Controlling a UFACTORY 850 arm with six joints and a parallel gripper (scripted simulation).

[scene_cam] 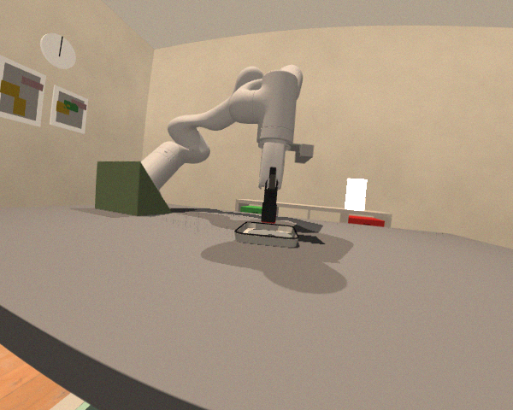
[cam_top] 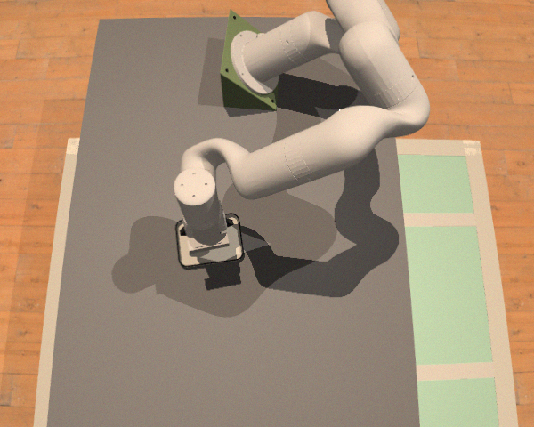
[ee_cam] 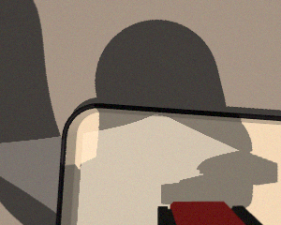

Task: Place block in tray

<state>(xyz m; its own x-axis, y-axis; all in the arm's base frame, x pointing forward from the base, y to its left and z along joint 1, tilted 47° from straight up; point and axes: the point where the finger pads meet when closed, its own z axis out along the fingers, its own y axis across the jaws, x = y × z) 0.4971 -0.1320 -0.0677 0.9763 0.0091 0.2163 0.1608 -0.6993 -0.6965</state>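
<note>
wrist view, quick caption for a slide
Red block held between dark fingers just above the white tray floor.

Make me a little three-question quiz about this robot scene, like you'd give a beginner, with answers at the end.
1. True or false: the gripper hangs above the white tray.
2. What colour is the block pinched between the fingers? A) green B) red C) blue
3. Fill in: the arm is bolted to a slanted ______ mount on the grey table.

Key:
1. True. The top view shows the wrist directly over the tray, and the exterior view shows the fingers just above its rim.
2. B. The wrist view shows a red block between the dark fingers, over the tray floor.
3. Green.
</note>
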